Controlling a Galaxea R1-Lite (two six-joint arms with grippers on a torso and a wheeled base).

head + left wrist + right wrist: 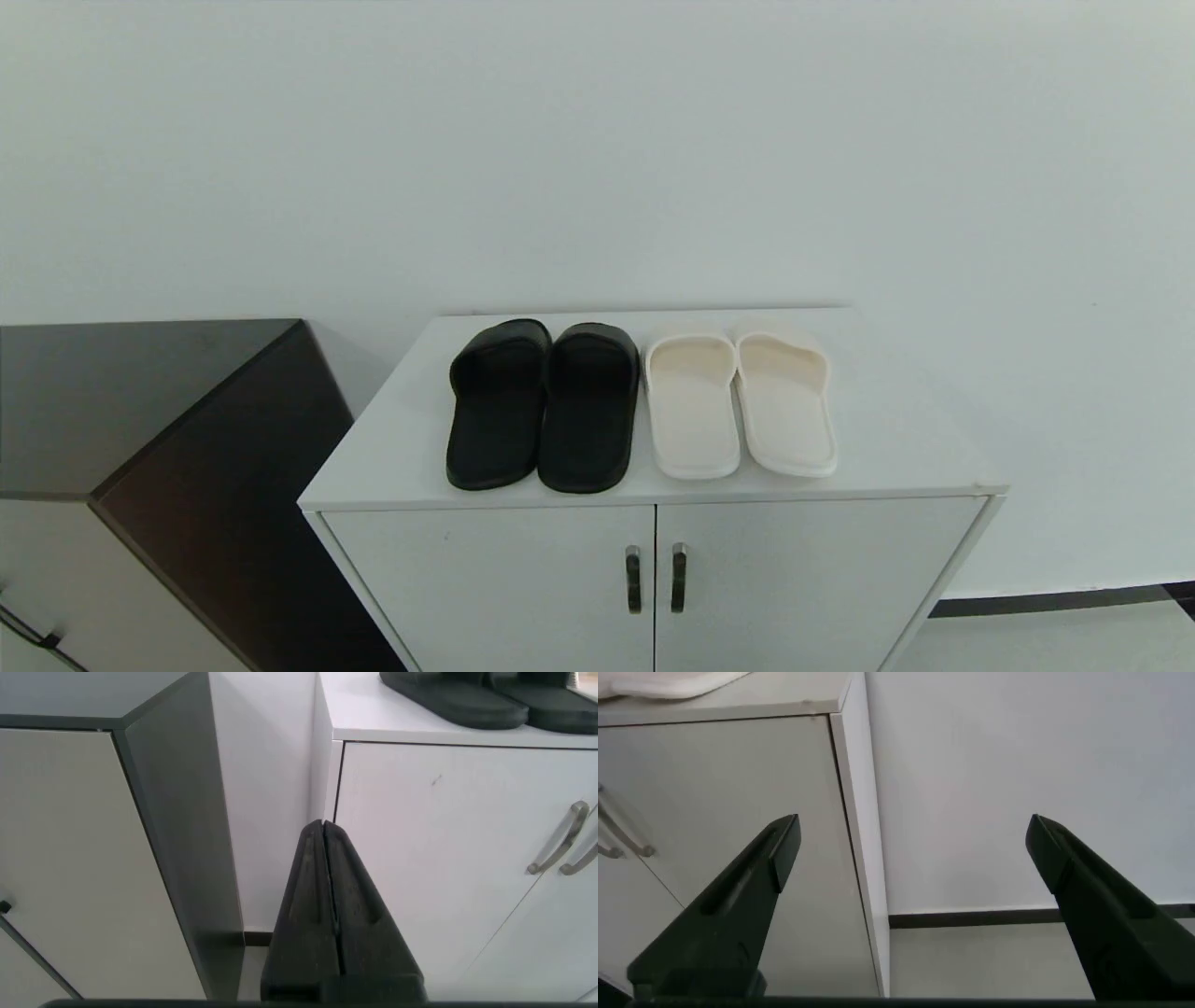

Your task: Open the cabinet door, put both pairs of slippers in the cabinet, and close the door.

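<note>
A white cabinet (794, 579) stands against the wall with both doors closed, its two grey handles (634, 579) side by side at the middle seam. On its top lie a black pair of slippers (541, 403) on the left and a cream pair of slippers (742, 401) on the right, toes toward the wall. My left gripper (325, 826) is shut with nothing in it, low in front of the cabinet's left front corner (332, 756). My right gripper (913, 835) is open and empty, low by the cabinet's right front edge (850, 784).
A dark brown cabinet (140, 411) stands close to the left of the white one, with a narrow gap (266, 812) between them. To the right of the white cabinet are bare wall and floor with a dark baseboard (1055, 602).
</note>
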